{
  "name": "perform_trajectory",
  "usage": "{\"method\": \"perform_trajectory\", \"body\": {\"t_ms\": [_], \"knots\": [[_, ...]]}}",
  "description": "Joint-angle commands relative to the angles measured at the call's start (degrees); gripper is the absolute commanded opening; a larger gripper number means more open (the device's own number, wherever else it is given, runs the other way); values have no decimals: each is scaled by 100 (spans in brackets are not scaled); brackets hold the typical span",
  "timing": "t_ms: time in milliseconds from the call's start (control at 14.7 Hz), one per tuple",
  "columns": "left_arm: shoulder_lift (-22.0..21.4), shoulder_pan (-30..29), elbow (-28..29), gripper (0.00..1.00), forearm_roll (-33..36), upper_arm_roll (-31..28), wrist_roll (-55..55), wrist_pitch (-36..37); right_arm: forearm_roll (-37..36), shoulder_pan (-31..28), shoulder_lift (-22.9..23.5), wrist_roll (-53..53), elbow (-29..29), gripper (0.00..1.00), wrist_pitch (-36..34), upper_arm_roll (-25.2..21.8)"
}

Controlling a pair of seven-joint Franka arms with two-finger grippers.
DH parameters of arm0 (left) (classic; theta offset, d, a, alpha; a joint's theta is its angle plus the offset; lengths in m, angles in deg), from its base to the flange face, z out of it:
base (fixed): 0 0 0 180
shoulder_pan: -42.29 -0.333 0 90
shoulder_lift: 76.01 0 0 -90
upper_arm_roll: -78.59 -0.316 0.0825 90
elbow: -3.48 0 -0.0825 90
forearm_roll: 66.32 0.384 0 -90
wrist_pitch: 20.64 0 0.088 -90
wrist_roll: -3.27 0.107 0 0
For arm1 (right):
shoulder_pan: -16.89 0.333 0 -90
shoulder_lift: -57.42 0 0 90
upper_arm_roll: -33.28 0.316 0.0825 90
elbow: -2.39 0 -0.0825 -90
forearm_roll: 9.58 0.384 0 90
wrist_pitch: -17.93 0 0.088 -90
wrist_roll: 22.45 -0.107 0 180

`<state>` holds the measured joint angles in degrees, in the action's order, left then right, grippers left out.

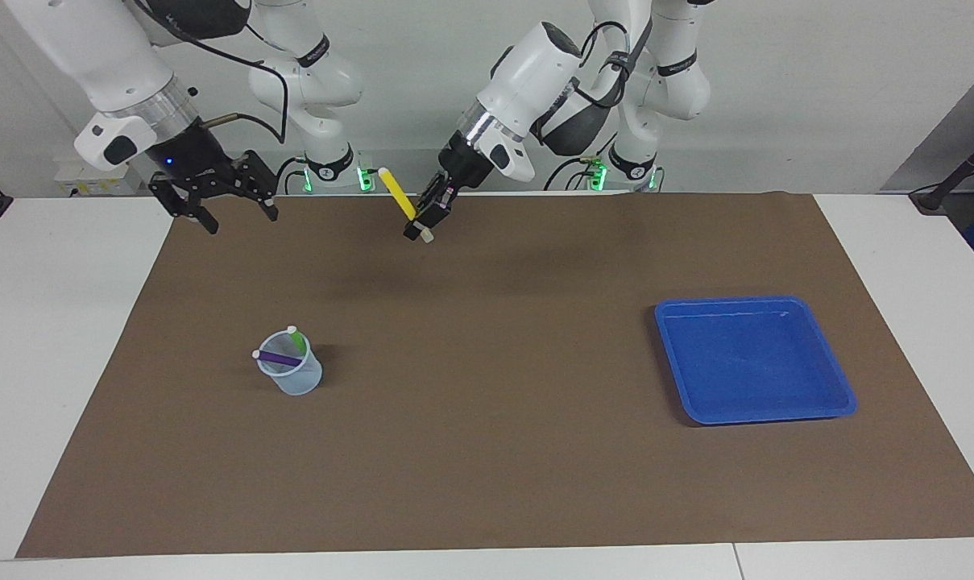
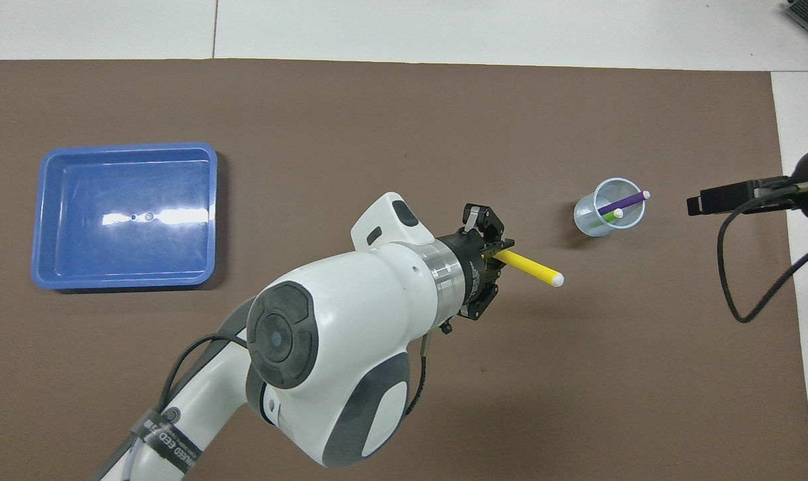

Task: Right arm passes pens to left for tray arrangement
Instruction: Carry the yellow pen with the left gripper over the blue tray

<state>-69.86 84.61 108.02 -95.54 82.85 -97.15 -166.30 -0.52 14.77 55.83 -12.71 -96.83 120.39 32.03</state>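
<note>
The yellow pen (image 1: 397, 194) is clamped near its lower end in the left gripper (image 1: 419, 229), tilted in the air over the middle of the mat. The purple pen (image 1: 277, 358) and green pen (image 1: 297, 341) lean in a clear cup (image 1: 292, 375) toward the right arm's end. The right gripper (image 1: 214, 205), fingers spread wide and holding nothing, hangs over the mat's side at that end. The blue tray (image 1: 825, 354) sits toward the left arm's end. A brown mat covers a white table (image 1: 60, 322); a pale wall (image 1: 817, 97) stands at the robots' backs. A black band on the left arm (image 2: 170, 437) carries white lettering, too partial to read.
</note>
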Motion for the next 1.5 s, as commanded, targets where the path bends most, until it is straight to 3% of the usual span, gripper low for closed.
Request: {"method": "perform_trajectory", "body": {"t_ms": [0,272,544,952,1156,1427], "knots": [[-158,-250,-4,0,-58,-13,609,634,-211,-60,-122,151,-642,100,738,72],[-237,-628,-12,0,29,-22,1435,1425,-518,-25,185,169,-1064,100,1767,81],[-333,-1216,14,0,600,-22,2479,2408,-519,-34,476,336,-1065,100,2041,81],[-430,-1998,14,0,1023,-39,3948,3288,-510,-604,380,898,-899,100,1831,81],[-456,-2692,5,0,1364,-39,5195,3693,-501,-667,441,672,-740,100,1840,81],[-457,-3545,-4,0,1743,-39,6769,3738,-414,-693,494,310,-390,100,1349,90]]}}
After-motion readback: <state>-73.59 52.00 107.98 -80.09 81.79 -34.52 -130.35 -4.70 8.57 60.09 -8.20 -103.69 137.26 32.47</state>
